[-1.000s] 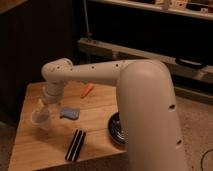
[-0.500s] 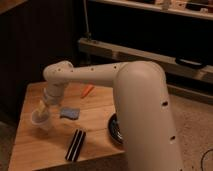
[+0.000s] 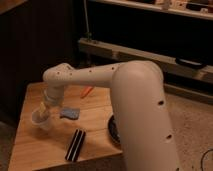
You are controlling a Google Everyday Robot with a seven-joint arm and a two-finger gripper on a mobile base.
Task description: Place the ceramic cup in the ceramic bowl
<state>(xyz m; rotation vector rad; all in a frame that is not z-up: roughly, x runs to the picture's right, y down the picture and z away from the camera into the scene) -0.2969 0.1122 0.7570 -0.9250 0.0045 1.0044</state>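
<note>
Slippage threatens: your gripper, at the table's left, seems clamped on the cup, well apart from the bowl. Swing right carelessly and the cup could drop short.

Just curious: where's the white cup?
Camera view: the ceramic cup is at the left of the table, at the gripper, the blue pad beside it.

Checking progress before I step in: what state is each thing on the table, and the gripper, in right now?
ceramic cup: upright, on the table's left side, not in the bowl.
ceramic bowl: on the table, partly hidden by the arm.
gripper: lowered right at the cup.
black striped block: lying flat near the front edge.
blue item: lying flat.
orange item: lying farther back.
</note>
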